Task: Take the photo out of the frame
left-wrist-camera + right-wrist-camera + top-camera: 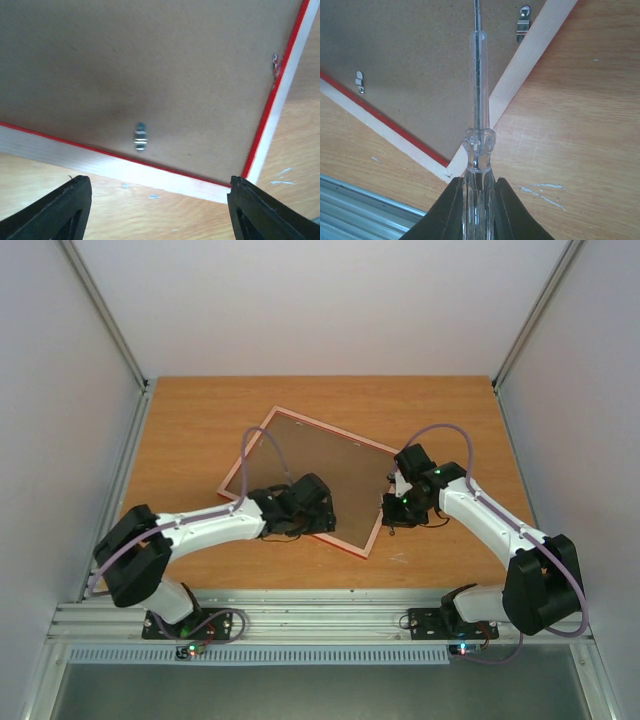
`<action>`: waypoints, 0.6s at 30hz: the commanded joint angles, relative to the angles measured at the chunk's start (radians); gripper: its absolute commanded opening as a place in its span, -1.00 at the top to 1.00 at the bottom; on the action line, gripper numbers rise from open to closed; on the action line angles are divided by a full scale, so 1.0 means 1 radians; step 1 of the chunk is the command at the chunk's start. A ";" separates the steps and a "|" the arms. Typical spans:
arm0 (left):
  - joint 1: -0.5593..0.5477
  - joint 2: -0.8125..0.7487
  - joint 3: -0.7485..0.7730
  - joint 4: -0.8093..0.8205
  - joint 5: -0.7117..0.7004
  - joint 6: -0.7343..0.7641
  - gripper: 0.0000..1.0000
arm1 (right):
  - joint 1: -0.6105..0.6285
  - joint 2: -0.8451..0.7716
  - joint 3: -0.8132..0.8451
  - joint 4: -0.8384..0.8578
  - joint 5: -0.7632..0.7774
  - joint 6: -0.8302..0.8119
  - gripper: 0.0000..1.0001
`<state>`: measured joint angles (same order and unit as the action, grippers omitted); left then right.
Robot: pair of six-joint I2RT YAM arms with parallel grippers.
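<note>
The red frame (335, 428) lies face down on the wooden table, its brown backing board (320, 455) up. The photo is hidden under the board. My left gripper (312, 508) hovers open and empty over the frame's near edge; in the left wrist view its fingers (70, 202) stand wide apart above the pale frame rim (125, 167), near a small metal clip (140, 137). My right gripper (478, 182) is shut on a clear-handled screwdriver (478, 145), at the frame's right corner (400, 502). Its shaft points over the board toward a clip (522, 22).
Another clip (359, 80) sits along the frame's red-edged side, and one more on the right rim (275, 65). A metal rail (320, 625) runs along the table's near edge. White walls (60, 390) enclose the table on the left, right and back.
</note>
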<state>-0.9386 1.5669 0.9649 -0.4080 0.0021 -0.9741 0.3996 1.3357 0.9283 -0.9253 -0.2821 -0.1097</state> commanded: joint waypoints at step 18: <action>0.565 0.045 0.146 -0.189 -0.133 0.598 -0.63 | 0.008 -0.027 0.024 -0.029 0.016 0.007 0.98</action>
<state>-0.4355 1.5372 1.0477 -0.6342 -0.1650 -0.4530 0.3996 1.3289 0.9287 -0.9352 -0.2619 -0.1093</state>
